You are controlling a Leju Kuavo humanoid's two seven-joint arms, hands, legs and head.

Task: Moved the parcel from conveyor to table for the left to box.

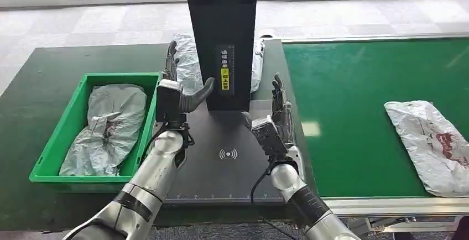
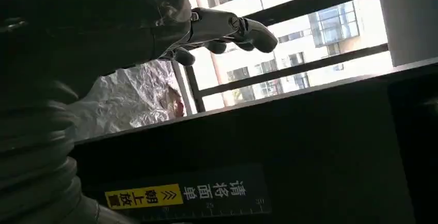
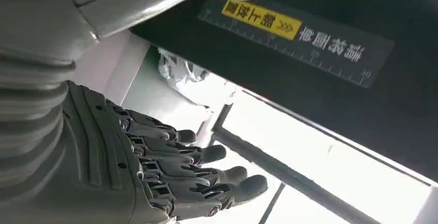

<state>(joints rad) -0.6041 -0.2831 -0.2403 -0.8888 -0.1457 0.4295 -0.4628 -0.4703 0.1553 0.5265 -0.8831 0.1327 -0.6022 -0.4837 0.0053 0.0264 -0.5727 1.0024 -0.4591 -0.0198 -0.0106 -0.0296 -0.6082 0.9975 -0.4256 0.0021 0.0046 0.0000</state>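
Parcel [image 1: 188, 63] behind scanner — both robot hands open, empty.

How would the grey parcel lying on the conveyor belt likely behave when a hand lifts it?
The parcel looks like a crinkled plastic mailer lying flat, so it would probably sag and flop. Its glossy film may be slippery. Flat and thin, it seems light and unlikely to roll.

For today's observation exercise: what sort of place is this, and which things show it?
Probably a parcel-sorting station: a green conveyor belt carrying a wrapped parcel, a black scanner stand, and a green bin holding another parcel.
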